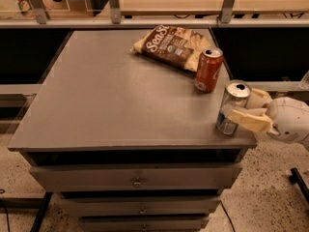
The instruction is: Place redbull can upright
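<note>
The redbull can (233,100), slim and silver with blue panels and a pull-tab top, stands nearly upright with its base on the grey table (120,95), at the front right corner. My gripper (241,106) reaches in from the right. One cream finger (248,120) crosses the can's front and the other finger (259,98) lies behind it, and the gripper is opening to release the can.
An orange-red soda can (208,69) stands upright just behind the redbull can. A brown snack bag (173,46) lies flat at the back. The table's front and right edges run close to the redbull can. Drawers sit below the top.
</note>
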Action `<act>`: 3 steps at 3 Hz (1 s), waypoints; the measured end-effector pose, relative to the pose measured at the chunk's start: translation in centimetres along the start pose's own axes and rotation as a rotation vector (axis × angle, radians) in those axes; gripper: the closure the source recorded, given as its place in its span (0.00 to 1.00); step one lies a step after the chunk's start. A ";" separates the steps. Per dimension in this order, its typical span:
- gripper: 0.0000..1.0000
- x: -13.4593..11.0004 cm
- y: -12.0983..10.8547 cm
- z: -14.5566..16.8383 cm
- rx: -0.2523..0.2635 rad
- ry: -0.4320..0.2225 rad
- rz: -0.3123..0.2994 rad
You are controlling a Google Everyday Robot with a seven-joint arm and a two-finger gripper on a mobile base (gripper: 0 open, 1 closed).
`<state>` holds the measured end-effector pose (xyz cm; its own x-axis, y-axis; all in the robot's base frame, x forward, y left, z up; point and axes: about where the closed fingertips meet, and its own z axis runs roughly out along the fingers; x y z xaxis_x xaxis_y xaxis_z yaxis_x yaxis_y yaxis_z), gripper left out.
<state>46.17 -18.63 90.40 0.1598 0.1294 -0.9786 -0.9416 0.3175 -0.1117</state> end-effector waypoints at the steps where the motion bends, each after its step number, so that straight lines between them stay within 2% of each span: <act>1: 0.36 0.2 0.1 -0.1 0.005 0.019 -0.003; 2: 0.13 0.4 0.2 -0.1 0.006 0.027 0.007; 3: 0.00 0.5 0.3 0.0 0.012 0.031 0.018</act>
<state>46.02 -18.46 89.86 0.1333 0.1064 -0.9853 -0.9408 0.3262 -0.0921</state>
